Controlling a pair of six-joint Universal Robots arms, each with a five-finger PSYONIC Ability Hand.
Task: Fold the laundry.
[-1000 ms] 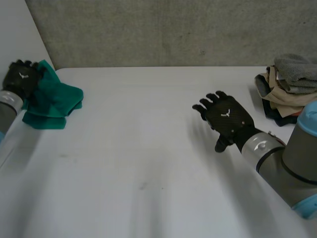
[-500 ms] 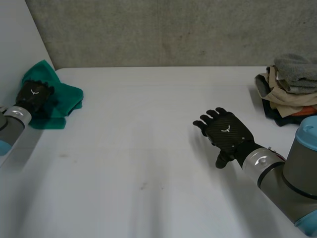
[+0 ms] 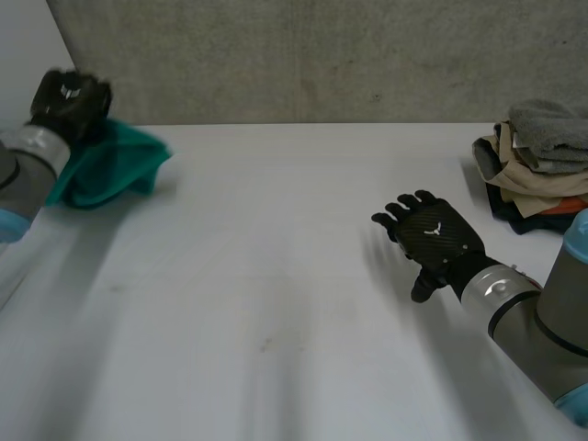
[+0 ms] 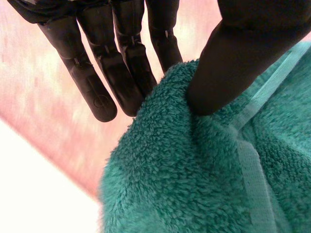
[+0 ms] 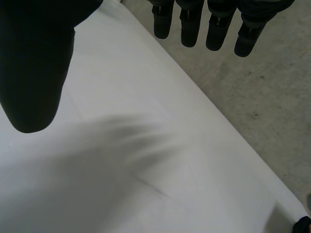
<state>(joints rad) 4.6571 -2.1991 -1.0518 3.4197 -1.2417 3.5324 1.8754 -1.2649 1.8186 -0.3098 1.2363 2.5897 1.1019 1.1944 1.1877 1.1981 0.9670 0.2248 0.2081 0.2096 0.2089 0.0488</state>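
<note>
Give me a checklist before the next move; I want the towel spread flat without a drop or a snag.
1. Grip: the left robot hand pinches the teal towel near its hem. Ok.
2. Towel lifted free of the table: its lower part hangs by the far left corner. Cannot tell.
3. Right robot hand free to help: open, holding nothing, above the table. Ok.
4. Room to spread: the middle of the table is bare. Ok.
5. Laundry pile out of the way: at the far right corner, apart from both hands. Ok.
</note>
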